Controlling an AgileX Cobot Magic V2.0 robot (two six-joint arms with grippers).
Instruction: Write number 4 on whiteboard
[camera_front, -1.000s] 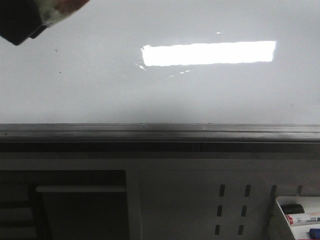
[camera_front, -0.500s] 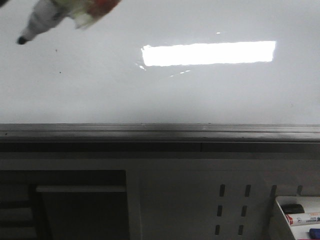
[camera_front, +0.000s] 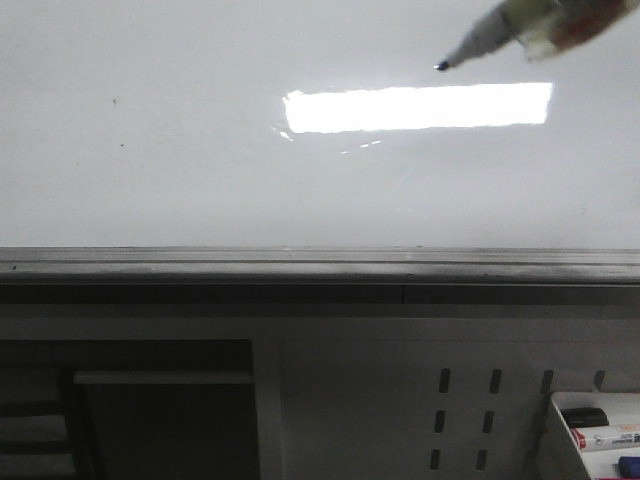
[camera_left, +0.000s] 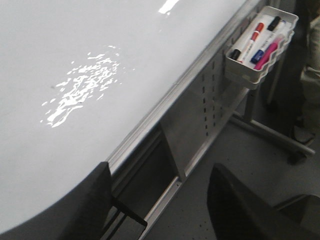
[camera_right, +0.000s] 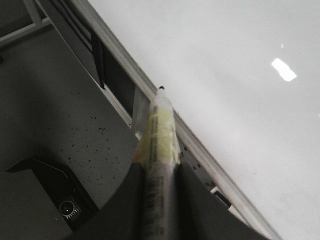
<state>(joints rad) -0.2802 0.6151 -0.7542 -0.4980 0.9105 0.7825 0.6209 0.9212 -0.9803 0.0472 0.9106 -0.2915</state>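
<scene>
The whiteboard (camera_front: 200, 150) fills the upper front view, glossy, with a bright rectangular reflection. No number 4 shows on it; I see only tiny dark specks. A marker (camera_front: 505, 28) slants in from the top right, its black tip (camera_front: 441, 66) just above the reflection; whether it touches the board I cannot tell. In the right wrist view my right gripper (camera_right: 159, 170) is shut on the marker (camera_right: 161, 130), which points toward the whiteboard (camera_right: 240, 60). My left gripper (camera_left: 159, 167) is open and empty, beside the whiteboard (camera_left: 75, 50) edge.
A grey metal rail (camera_front: 320, 262) runs along the board's lower edge. Below it is a grey perforated panel (camera_front: 400, 400) with oval slots. A white tray (camera_front: 553, 440) (camera_left: 245, 75) of spare markers hangs at the lower right.
The marker has swung from the top left corner of the front view across to the top right, its tip now pointing down-left above the reflection.
</scene>
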